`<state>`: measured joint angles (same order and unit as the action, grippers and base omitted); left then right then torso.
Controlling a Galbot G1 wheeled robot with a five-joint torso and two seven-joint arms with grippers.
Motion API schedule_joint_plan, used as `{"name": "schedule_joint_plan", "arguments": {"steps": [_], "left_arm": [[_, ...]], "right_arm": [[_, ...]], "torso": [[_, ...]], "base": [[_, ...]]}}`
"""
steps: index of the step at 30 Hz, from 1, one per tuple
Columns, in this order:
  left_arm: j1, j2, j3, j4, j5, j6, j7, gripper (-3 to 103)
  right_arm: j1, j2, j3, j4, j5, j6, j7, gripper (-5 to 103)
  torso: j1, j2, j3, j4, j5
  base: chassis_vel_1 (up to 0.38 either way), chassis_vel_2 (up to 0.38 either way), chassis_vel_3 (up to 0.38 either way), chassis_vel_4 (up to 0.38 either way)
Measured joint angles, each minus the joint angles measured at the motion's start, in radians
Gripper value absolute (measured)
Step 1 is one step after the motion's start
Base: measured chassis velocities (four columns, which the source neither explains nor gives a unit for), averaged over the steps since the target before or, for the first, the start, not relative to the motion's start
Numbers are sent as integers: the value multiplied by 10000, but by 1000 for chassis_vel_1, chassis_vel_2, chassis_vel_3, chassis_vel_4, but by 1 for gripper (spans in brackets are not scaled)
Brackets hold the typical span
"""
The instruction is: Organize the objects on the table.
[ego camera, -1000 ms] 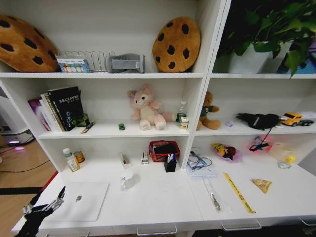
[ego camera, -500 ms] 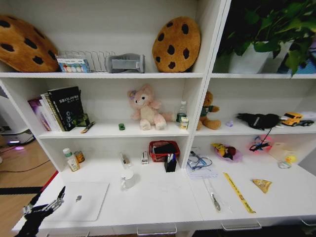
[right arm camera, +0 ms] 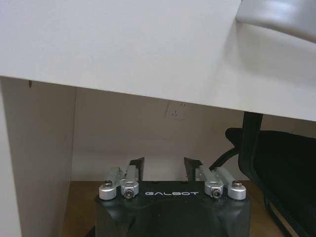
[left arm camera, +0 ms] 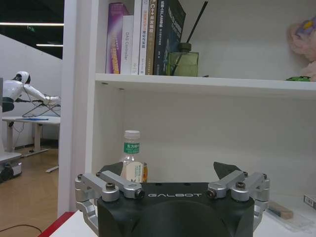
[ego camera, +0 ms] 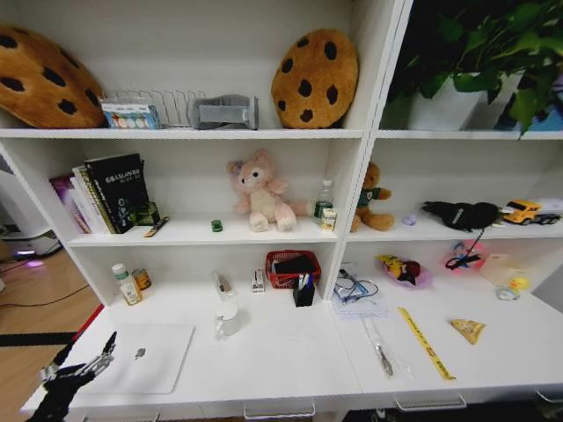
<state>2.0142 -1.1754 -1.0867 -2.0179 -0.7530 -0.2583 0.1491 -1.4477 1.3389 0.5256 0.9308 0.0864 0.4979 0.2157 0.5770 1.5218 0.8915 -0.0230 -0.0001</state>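
Note:
A thin silver laptop (ego camera: 145, 356) lies shut at the front left of the white table (ego camera: 290, 356). My left gripper (ego camera: 85, 362) hovers open just off the laptop's left edge, over the table's front corner. In the left wrist view its fingers (left arm camera: 111, 171) stand wide apart with nothing between them, facing a green-labelled clear bottle (left arm camera: 131, 159) at the back of the table. That bottle (ego camera: 128, 285) stands left of a white mug (ego camera: 227, 319). My right gripper (right arm camera: 164, 167) is below the tabletop, open and empty.
A red basket (ego camera: 290, 268), a black pen holder (ego camera: 304, 291), glasses on a cloth (ego camera: 354, 293), a bagged spoon (ego camera: 380, 349), a yellow strip (ego camera: 425, 343) and a snack packet (ego camera: 466, 330) lie across the table. A black chair (right arm camera: 281, 173) stands beside the right gripper, under a drawer handle (right arm camera: 276, 17).

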Motion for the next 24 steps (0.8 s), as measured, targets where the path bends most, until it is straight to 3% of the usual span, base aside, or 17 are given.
{"name": "schedule_joint_plan", "arguments": {"steps": [7, 9, 12, 14, 18, 24], "left_arm": [[0, 0, 0, 0, 0, 0, 0, 100], [0, 0, 0, 0, 0, 0, 0, 100], [0, -1, 0, 0, 0, 0, 0, 100], [0, 0, 0, 0, 0, 0, 1, 100], [0, 0, 0, 0, 0, 0, 0, 100], [0, 0, 0, 0, 0, 0, 1, 100]], "right_arm": [[-478, 81, 56, 340, -68, 70, 46, 69], [-1071, 182, 91, 816, -77, 133, 136, 80], [-1476, 255, 112, 1049, -194, 317, 254, 85], [-2245, 387, 140, 1461, -344, 556, 407, 96], [-3073, 485, 158, 2039, -360, 713, 507, 100], [-5005, 679, 247, 4474, -224, 937, 625, 100]], "torso": [[0, 0, -1, 1, 0], [-1, 0, -1, 0, 1], [-1, 1, -2, 1, -2], [-1, 2, -2, 0, 1], [-2, 2, -1, -2, -1], [-4, 3, -3, 1, 1]], "base": [[0, 0, 0, 0], [0, 0, 0, 0], [0, 0, 0, 0], [0, 0, 0, 0], [0, 0, 0, 0], [0, 0, 0, 0]]}}
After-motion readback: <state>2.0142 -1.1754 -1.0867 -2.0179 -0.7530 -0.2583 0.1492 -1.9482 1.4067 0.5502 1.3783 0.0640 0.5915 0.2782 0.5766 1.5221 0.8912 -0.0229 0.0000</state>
